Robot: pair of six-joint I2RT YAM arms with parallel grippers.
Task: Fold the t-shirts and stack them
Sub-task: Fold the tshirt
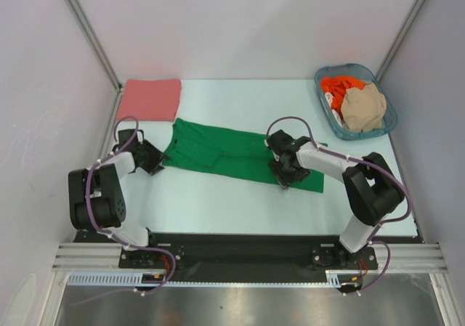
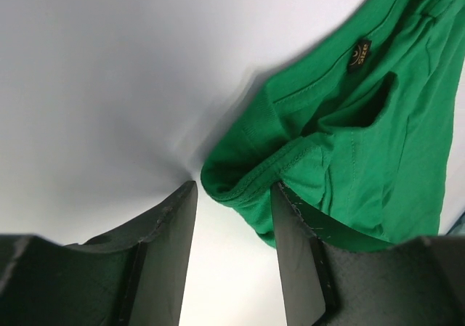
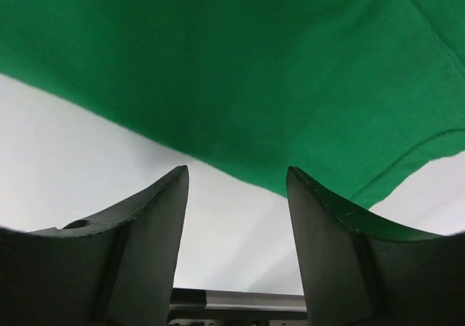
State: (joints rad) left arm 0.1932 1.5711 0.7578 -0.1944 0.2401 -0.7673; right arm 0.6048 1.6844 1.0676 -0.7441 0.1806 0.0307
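A bright green t-shirt lies in a long folded strip across the middle of the table. My left gripper is at its left end. In the left wrist view that gripper is open, and a rolled green edge near the collar reaches between its fingertips. My right gripper hovers at the strip's near edge toward the right. It is open, with only bare table between its fingers and the green cloth just beyond the tips. A folded salmon-pink t-shirt lies at the back left.
A blue-grey plastic basket stands at the back right with an orange-red shirt and a beige shirt in it. White walls and metal posts close in the table. A metal rail runs along the near edge.
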